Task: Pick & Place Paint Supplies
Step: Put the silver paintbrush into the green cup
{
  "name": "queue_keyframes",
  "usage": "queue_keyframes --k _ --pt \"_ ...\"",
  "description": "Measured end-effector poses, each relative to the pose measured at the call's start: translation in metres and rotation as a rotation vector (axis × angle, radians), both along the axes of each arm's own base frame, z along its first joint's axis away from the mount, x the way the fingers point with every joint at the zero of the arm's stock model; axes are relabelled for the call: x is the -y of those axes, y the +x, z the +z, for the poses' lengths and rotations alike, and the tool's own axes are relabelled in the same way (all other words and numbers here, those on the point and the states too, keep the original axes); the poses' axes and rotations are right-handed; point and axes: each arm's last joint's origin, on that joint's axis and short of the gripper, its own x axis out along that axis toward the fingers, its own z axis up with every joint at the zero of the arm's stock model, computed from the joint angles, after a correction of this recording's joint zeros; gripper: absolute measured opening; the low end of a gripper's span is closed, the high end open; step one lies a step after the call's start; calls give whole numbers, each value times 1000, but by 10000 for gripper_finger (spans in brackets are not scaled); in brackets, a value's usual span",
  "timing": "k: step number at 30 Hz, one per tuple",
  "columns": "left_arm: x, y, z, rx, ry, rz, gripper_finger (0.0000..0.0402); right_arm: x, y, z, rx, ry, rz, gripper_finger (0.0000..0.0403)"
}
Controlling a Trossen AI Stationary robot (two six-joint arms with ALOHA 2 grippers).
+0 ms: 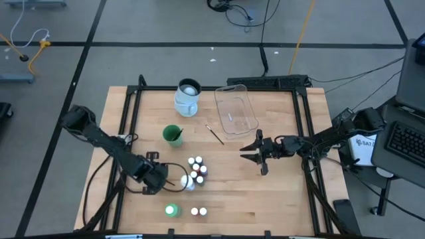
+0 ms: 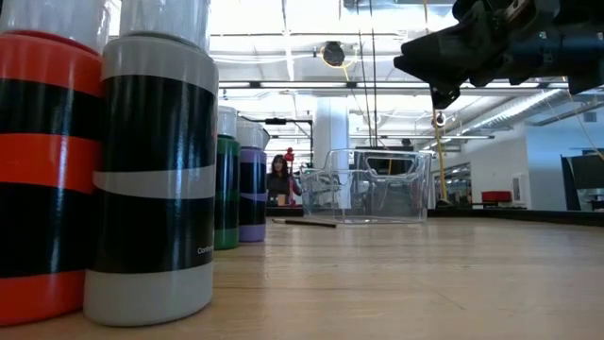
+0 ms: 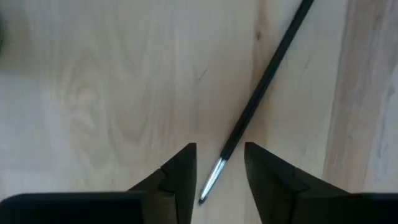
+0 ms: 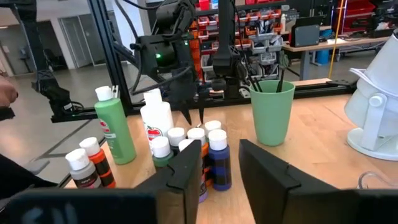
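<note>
Pickup of a dark-handled brush (image 3: 261, 93) lying flat on the table (image 1: 279, 206) is in hand: the left gripper (image 3: 219, 168) is poised astride it, jaws spread, closing needed next, while the right gripper (image 1: 255, 151), parted and empty, is held near the tray (image 1: 236, 109).

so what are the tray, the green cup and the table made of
Tray: clear, glossy plastic by the look; the wood shows through it. Green cup: probably plastic, smooth, matte and opaque. Table: pale wood planks with visible grain, lightly sealed.
</note>
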Motion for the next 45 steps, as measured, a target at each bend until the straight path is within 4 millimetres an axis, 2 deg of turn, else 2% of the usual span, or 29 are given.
queue_keyframes --k 6,19,23,28,35,41,45 --pt "-1 8 -10 -56 -42 -50 147 0 0 -1 -9 4 1 121" --pt "2 22 -38 -137 -26 -64 147 0 0 -1 -15 2 1 123" --pt "2 22 -39 -136 -27 -56 115 0 0 -2 -18 -2 2 123" --pt "2 22 -36 -124 -39 -26 18 0 0 -2 -17 -6 3 122" --pt "-3 14 -26 -116 -19 65 5 0 0 -2 -16 -6 4 125" --pt "-6 -3 6 45 11 136 3 0 0 -2 -16 -6 3 125" --pt "-9 -16 20 68 20 204 2 0 0 -1 -13 -5 3 125"
